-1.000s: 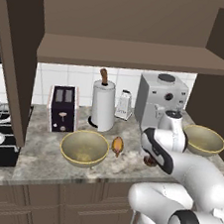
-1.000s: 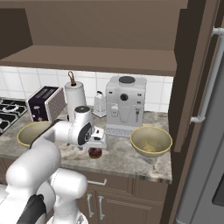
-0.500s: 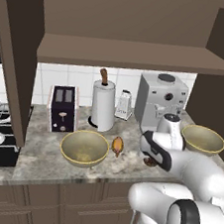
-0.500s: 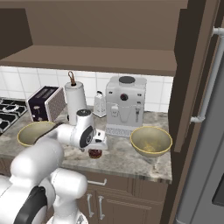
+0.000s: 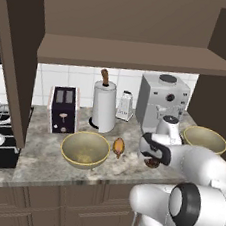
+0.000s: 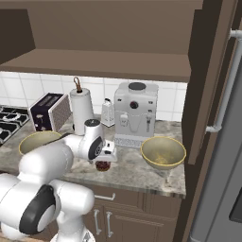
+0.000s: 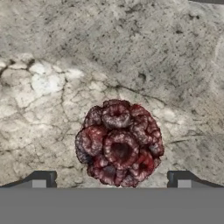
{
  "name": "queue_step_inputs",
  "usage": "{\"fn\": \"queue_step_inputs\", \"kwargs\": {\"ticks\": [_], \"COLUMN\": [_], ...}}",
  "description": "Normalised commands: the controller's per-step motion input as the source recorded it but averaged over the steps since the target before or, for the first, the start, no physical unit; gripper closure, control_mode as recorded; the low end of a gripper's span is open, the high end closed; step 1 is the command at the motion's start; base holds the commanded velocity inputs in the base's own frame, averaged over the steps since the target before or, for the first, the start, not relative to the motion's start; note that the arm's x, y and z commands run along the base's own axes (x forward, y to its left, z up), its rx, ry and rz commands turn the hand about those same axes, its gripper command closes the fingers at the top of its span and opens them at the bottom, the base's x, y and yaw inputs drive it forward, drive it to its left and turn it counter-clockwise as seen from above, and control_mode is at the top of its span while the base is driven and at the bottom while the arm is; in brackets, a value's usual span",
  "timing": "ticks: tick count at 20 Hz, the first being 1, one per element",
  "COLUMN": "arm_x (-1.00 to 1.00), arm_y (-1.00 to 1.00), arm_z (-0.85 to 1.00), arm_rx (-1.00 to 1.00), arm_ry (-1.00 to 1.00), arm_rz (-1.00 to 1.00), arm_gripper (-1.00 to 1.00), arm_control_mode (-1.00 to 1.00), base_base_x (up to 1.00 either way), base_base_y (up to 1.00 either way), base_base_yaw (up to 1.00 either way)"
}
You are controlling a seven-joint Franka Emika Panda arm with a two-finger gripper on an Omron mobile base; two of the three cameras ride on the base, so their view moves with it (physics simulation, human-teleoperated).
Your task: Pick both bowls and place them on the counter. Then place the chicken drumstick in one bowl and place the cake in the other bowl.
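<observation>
Right under the hand [image 7: 111, 183], at six o'clock in the hand view, sits the cake [image 7: 119, 142] on the desk [image 7: 109, 52]. The hand is spread wide with nothing in it, one tip on each side, probably so it can drop and pinch the cake. Bare stone lies all around it. Farther off, from the left base view, the chicken drumstick [image 5: 119, 147] lies at nine o'clock from the cake, beside one bowl [image 5: 85, 149]. The other bowl [image 5: 205, 139] waits at two o'clock, near the desk's end.
</observation>
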Motion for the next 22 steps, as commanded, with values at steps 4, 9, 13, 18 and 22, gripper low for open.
{"fn": "queue_step_inputs", "kwargs": {"ticks": [4,9,13,18,22], "arm_x": [0.04,0.0,-0.02,0.0,0.0], "arm_y": [-0.02,-0.05,-0.1,0.0,0.0], "arm_z": [-0.11,-0.12,-0.1,-0.11,-0.15], "arm_rx": [0.0,0.01,0.02,0.0,0.0], "arm_ry": [0.0,0.0,0.0,0.0,0.01], "arm_rz": [0.0,0.0,0.0,0.0,0.0], "arm_gripper": [-1.0,-1.0,-1.0,-1.0,-1.0], "arm_control_mode": [-1.0,-1.0,-1.0,-1.0,-1.0], "base_base_x": [0.0,0.0,0.0,0.0,0.0], "base_base_y": [0.0,0.0,0.0,0.0,0.0], "base_base_yaw": [0.0,0.0,0.0,0.0,0.0]}}
